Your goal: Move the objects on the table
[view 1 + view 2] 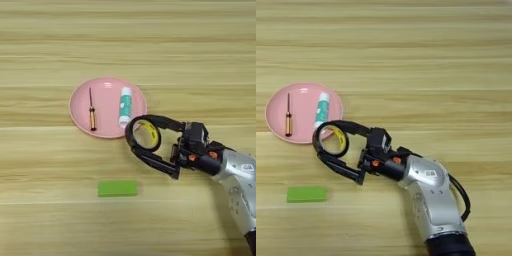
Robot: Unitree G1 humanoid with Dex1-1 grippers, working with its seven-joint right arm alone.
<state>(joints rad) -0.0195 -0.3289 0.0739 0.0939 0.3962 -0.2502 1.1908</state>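
A pink round plate [106, 107] lies left of centre on the wooden table [200, 55]. On it rest a thin orange-handled screwdriver [92, 113] at the left and a white-and-teal tube [125, 105] at the right. The black tape ring with yellow inside [152, 131] is held tilted in the air over the plate's lower right rim. My right gripper [131, 142] reaches in from the right, its two black fingers closed around the ring, one over its top and one under it. A flat green rectangular block [117, 188] lies on the table nearer to me, apart from the gripper.
My silver forearm [428, 182] crosses the lower right of the table. Bare wood stretches across the far side and to the right of the plate.
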